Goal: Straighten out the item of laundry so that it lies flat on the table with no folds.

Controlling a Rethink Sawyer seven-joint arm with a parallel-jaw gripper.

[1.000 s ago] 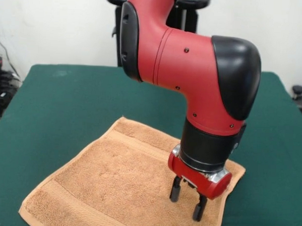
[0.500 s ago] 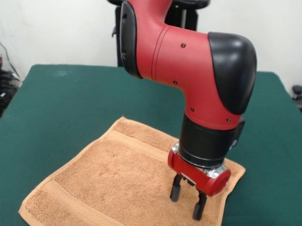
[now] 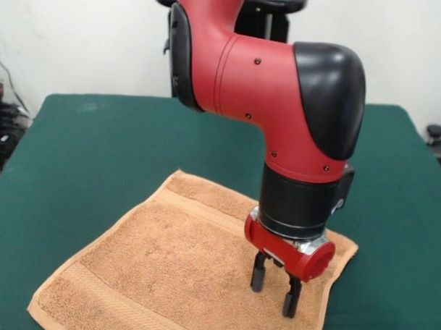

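Observation:
The item of laundry (image 3: 166, 268) is an orange-tan terry towel spread on the dark green table (image 3: 98, 146), reaching to the picture's bottom edge. It looks flat, with woven bands along two sides; its far right part is hidden behind the arm. My gripper (image 3: 274, 288) hangs over the towel's right side, fingers pointing down and standing apart, open, with nothing between them. Its fingertips (image 3: 291, 306) sit just above or at the cloth; contact cannot be told.
The red and black arm (image 3: 280, 116) fills the middle of the view and hides the table behind it. Bare green cloth surrounds the towel on the left, right and far sides. Cables lie off the table at the left edge.
The upper arm has shifted slightly to the left, while the gripper has stayed in about the same place. The towel has not moved and the gripper stays open.

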